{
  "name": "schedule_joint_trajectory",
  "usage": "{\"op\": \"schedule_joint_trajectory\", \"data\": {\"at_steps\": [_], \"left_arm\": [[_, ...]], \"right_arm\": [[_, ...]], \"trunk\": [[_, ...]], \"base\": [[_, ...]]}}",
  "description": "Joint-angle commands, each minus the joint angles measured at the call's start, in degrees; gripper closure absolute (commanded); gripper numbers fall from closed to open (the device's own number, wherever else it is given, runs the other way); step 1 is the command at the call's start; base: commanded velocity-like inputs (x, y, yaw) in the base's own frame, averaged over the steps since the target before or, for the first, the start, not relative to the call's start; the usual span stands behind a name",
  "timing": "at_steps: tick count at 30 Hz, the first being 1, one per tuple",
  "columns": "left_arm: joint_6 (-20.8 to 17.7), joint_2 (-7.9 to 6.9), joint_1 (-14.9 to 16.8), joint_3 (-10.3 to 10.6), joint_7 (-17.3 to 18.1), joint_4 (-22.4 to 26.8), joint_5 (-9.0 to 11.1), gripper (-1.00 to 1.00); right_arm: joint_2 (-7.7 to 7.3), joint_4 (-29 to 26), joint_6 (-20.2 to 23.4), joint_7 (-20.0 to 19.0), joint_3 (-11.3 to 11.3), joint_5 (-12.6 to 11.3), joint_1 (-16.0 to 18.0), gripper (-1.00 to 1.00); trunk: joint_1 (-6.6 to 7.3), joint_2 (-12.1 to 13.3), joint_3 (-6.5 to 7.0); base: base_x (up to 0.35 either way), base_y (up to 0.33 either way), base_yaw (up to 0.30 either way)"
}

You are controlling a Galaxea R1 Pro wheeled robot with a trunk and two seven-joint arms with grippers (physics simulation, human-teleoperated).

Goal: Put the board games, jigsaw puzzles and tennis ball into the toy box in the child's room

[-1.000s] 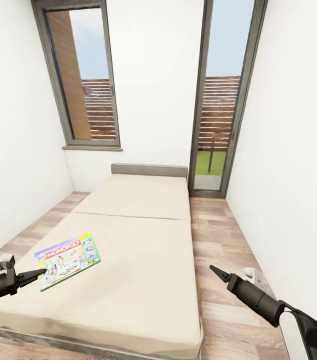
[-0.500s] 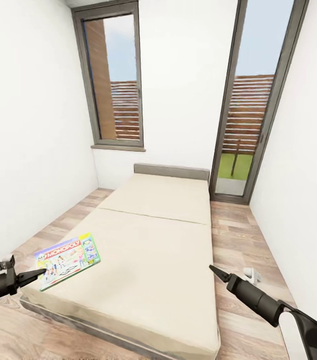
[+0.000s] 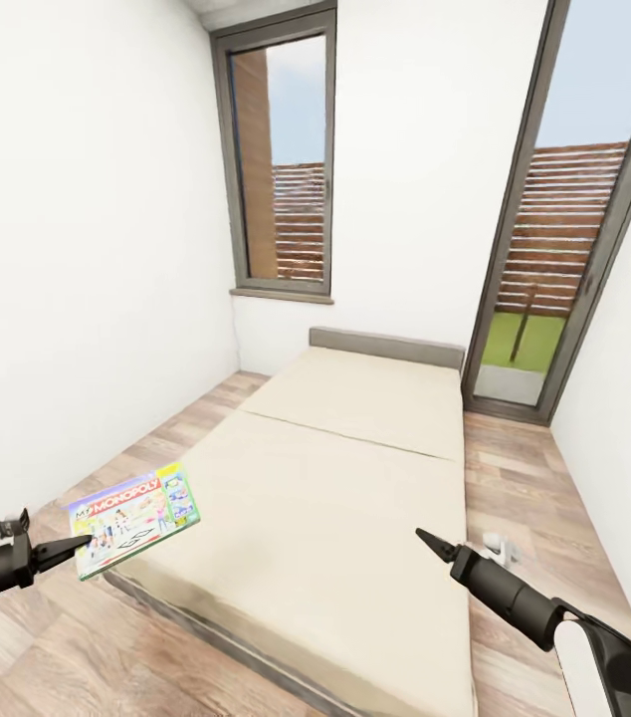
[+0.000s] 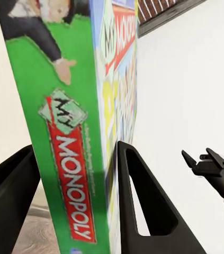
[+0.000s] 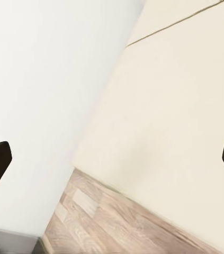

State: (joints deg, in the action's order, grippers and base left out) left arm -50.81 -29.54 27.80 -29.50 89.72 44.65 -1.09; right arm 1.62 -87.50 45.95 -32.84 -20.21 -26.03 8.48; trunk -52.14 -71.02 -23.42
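We have the Monopoly board game (image 3: 134, 519) clamped in our left gripper (image 3: 75, 544), the two fingers pressed on either face of the flat box near one edge; the left wrist view shows the box's green spine (image 4: 66, 159) standing between the black fingers (image 4: 143, 211). In the head view the box hangs in the air over the near corner of the bed (image 3: 355, 478), tilted, not resting on the mattress. Our right gripper (image 3: 425, 541) carries nothing and points out over the bed; in the head view its tips look drawn together to a point, while the right wrist view has dark finger ends at the two far edges of the picture, so we cannot tell its state for sure. No other board game lies on the part of the bed we see, and the table and toy box are off somewhere else (the robot seems mid-turn, judging by the skewed room). The step in hand looks like carrying this game to the toy box. To do it well: hold the pinch firm, since a wide flat box gripped at one edge can pivot or slip; turn the base slowly, keep the box level and clear of the wall (image 3: 87, 249) at our left, and lower it flat into the bin before opening.
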Motion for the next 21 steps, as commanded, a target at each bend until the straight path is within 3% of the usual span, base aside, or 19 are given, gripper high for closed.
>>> {"op": "schedule_joint_trajectory", "data": {"at_steps": [1,21], "left_arm": [[-0.6,0.01,0.1,0.0,0.3,0.0,-0.1,1.00],[-0.6,0.02,0.1,0.0,0.3,0.0,-0.1,1.00]], "right_arm": [[0.05,0.0,0.4,-0.2,-0.2,0.0,0.0,-1.00],[0.05,-0.1,0.4,-0.2,-0.1,0.0,0.1,-1.00]], "trunk": [[0.23,0.4,0.12],[4.62,8.4,3.71]], "base": [[0.000,0.000,0.292],[0.000,0.000,0.292]]}}
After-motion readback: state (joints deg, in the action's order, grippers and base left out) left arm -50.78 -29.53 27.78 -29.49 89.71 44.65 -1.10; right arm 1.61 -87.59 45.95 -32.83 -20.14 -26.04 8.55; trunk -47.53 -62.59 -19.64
